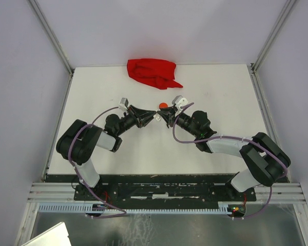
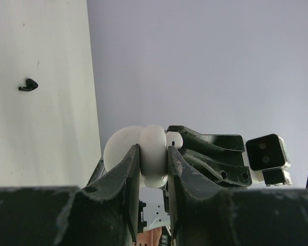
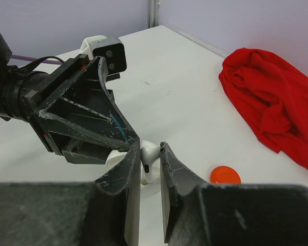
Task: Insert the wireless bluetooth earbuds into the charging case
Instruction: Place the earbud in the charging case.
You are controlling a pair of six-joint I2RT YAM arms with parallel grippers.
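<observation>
Right wrist view: two grippers meet above the table's middle.
Fingers of the right gripper [image 3: 150, 165] pinch a small white comma-shaped earbud [image 3: 149, 152] just at the round white plastic charging case [image 2: 120, 151]. The left gripper [image 2: 153, 156] clamps this case. A black earbud [image 2: 28, 85], an orange-red disc [image 3: 225, 175] and a crumpled red cloth [image 3: 269, 97] lie on the white table [image 3: 185, 102].

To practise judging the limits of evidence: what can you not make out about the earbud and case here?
- Left wrist: white case, lower part behind the left gripper.
- Right wrist: white earbud, stem end hidden inside the right gripper.
- Top view: the two grippers meet and cover all but a bit of both pieces, which are too small anyway.
</observation>
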